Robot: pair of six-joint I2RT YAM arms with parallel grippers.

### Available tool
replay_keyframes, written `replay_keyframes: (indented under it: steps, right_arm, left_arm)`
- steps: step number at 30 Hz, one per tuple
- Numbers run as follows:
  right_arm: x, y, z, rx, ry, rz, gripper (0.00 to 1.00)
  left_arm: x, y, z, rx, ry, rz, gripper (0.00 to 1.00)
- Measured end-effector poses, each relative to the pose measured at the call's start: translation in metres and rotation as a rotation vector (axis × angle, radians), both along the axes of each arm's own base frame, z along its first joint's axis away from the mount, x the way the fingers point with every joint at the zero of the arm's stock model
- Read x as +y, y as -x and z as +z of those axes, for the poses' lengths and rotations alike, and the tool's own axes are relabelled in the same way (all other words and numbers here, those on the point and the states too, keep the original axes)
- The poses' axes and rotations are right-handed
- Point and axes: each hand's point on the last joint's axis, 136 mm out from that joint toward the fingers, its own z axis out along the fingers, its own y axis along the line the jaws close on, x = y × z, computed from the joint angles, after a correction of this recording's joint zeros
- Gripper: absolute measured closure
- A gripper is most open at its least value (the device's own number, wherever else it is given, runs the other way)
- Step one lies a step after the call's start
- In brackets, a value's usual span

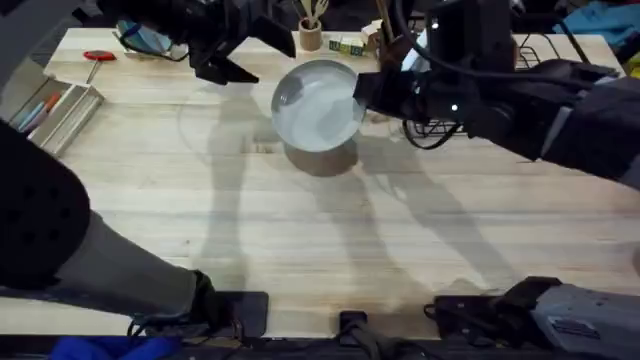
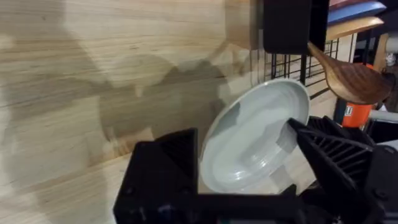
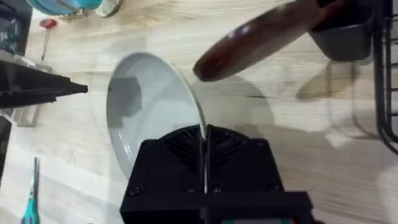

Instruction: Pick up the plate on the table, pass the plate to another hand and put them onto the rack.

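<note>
Bench [image 1: 300, 240]: light wood, plank grain, front and middle bare apart from arm shadows. Far left edge: open metal tray [image 1: 55, 112] with pens inside. Just beyond it, red-handled tool [image 1: 98, 57] flat on the wood. Far edge, near centre: small wooden cup [image 1: 311, 36] holding sticks, with a green box [image 1: 348, 46] just beside it. Far right: black wire rack [image 1: 545, 50] sits on the bench. In the right wrist view, scissors [image 3: 30, 202] with teal handles lie flat on the wood near one edge.
</note>
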Motion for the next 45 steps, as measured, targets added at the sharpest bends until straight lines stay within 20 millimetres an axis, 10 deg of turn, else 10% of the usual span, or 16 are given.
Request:
replay_keyframes:
  steps: [16,26,45]
  right_arm:
    - [-0.006,0.009,-0.003,-0.047,0.142,0.110,0.971]
    - [-0.018,0.029,0.014,-0.116,0.260,0.223,0.971]
    - [-0.079,0.087,0.141,-0.627,0.559,0.302,0.971]
  left_arm:
    - [0.013,0.014,-0.011,0.054,-0.106,0.012,0.006]
    - [0.043,0.035,0.040,-0.122,-0.314,0.084,0.007]
    - [0.055,0.045,0.057,-0.177,-0.393,0.126,0.007]
